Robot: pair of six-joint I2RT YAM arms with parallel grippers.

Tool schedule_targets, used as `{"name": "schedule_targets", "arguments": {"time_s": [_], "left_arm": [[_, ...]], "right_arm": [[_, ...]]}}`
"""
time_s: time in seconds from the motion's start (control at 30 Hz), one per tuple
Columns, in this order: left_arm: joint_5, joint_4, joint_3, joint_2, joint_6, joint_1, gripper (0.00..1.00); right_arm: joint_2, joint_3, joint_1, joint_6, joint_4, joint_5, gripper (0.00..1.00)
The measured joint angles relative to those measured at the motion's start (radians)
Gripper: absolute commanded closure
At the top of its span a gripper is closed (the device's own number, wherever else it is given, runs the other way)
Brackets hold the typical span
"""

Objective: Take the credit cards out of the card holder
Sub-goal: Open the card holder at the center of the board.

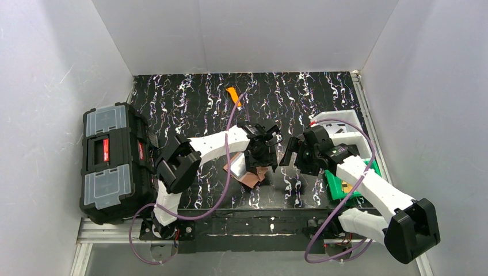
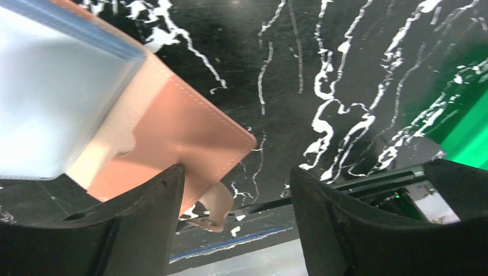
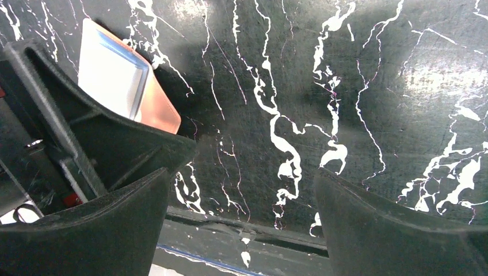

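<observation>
**Card holder flat on the counter, both end effectors released above it**

The card holder [image 2: 184, 132] lies near the middle of the counter [image 1: 195, 103], just under your left end effector [image 2: 236, 178], whose jaws stand apart with nothing between them. Your right end effector [image 3: 244, 178] hovers just to the right, spread wide and empty. A pale blue-grey card [image 2: 52, 103] pokes out at the holder's left end; it is probably thin, stiff, light and slick, so pinch its exposed edge while you pin the softer holder by its near corner or side tab [image 2: 217, 201]. You cannot make out a second card. Open counter lies on the far side; the black toolbox [image 1: 112, 161] crowds the left edge and a green object [image 1: 345, 187] the right.
</observation>
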Motion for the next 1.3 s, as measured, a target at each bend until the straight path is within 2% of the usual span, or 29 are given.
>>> {"name": "schedule_targets", "arguments": {"time_s": [0.4, 0.6, 0.67, 0.87, 0.9, 1.03, 1.3], "left_arm": [[0.096, 0.052, 0.000, -0.007, 0.147, 0.027, 0.13], [0.145, 0.046, -0.006, -0.021, 0.209, 0.086, 0.09], [0.167, 0.028, -0.010, -0.031, 0.232, 0.109, 0.08], [0.219, -0.029, -0.020, -0.039, 0.285, 0.152, 0.07], [0.225, -0.035, -0.024, -0.039, 0.288, 0.156, 0.02], [0.247, -0.050, -0.046, -0.037, 0.289, 0.166, 0.02], [0.362, -0.018, -0.080, -0.037, 0.236, 0.183, 0.05]], "right_arm": [[0.075, 0.000, 0.001, 0.021, 0.040, -0.034, 0.00], [0.072, -0.006, 0.040, 0.059, 0.110, -0.038, 0.00], [0.072, -0.006, 0.064, 0.072, 0.140, -0.029, 0.04], [0.077, -0.019, 0.165, 0.115, 0.225, 0.050, 0.06], [0.076, -0.027, 0.182, 0.121, 0.241, 0.065, 0.06], [0.066, -0.060, 0.241, 0.126, 0.286, 0.132, 0.07], [-0.076, -0.185, 0.323, 0.123, 0.386, 0.280, 0.08]]}}
